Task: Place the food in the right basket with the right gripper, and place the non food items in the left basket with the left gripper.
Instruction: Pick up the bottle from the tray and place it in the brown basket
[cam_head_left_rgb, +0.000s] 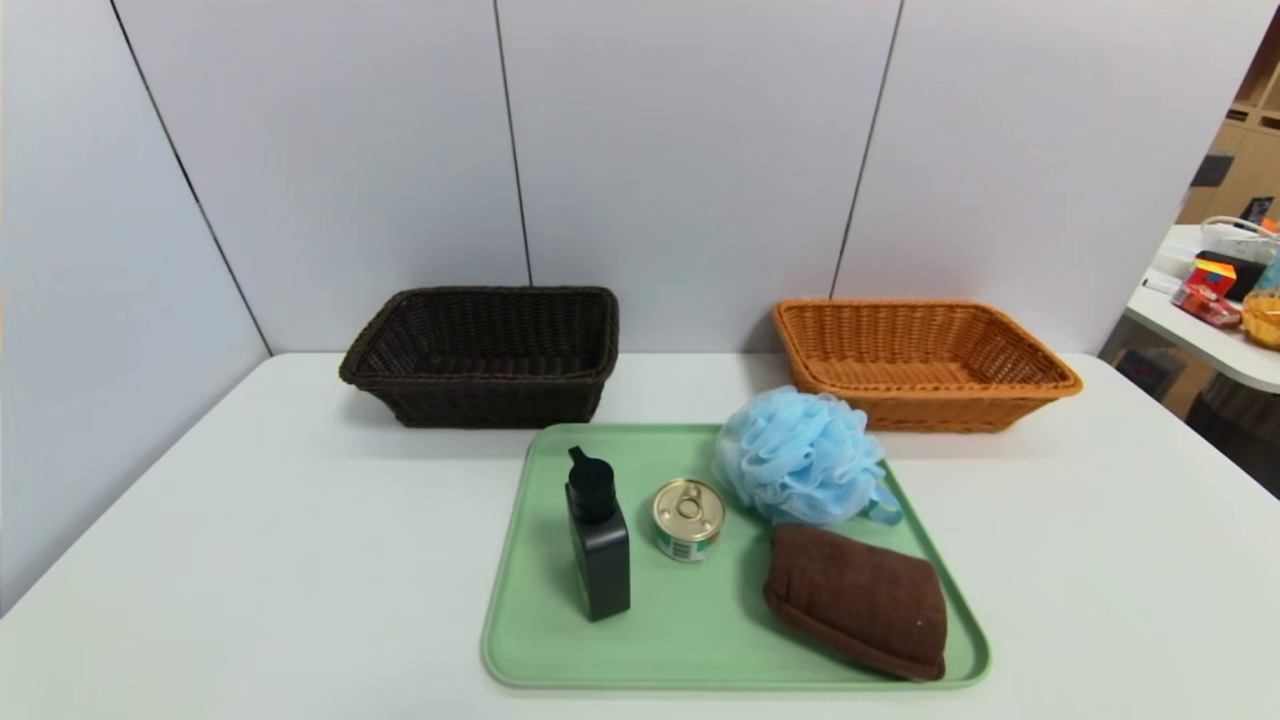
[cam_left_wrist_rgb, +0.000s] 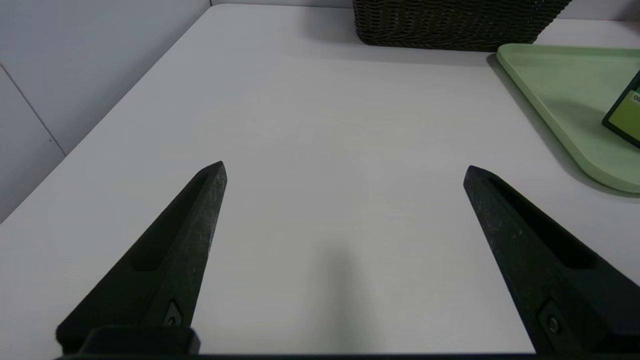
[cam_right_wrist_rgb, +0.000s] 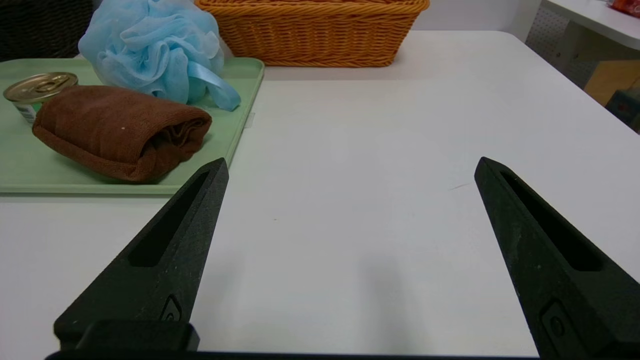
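On a green tray (cam_head_left_rgb: 560, 650) stand a black bottle (cam_head_left_rgb: 598, 555), a small gold-lidded tin can (cam_head_left_rgb: 688, 518), a light blue bath pouf (cam_head_left_rgb: 800, 456) and a folded brown towel (cam_head_left_rgb: 858, 598). Behind it sit the dark brown left basket (cam_head_left_rgb: 485, 352) and the orange-tan right basket (cam_head_left_rgb: 920, 362). Neither arm shows in the head view. My left gripper (cam_left_wrist_rgb: 345, 170) hangs open over bare table, the tray (cam_left_wrist_rgb: 560, 95) off to its side. My right gripper (cam_right_wrist_rgb: 352, 167) is open above the table beside the tray's edge, near the towel (cam_right_wrist_rgb: 115, 130), pouf (cam_right_wrist_rgb: 150, 47) and can (cam_right_wrist_rgb: 37, 90).
Grey wall panels close the back and left of the white table (cam_head_left_rgb: 250, 560). A second table (cam_head_left_rgb: 1215, 335) with clutter stands at the far right. The table's right corner (cam_right_wrist_rgb: 505, 40) lies beyond the orange basket (cam_right_wrist_rgb: 315, 32).
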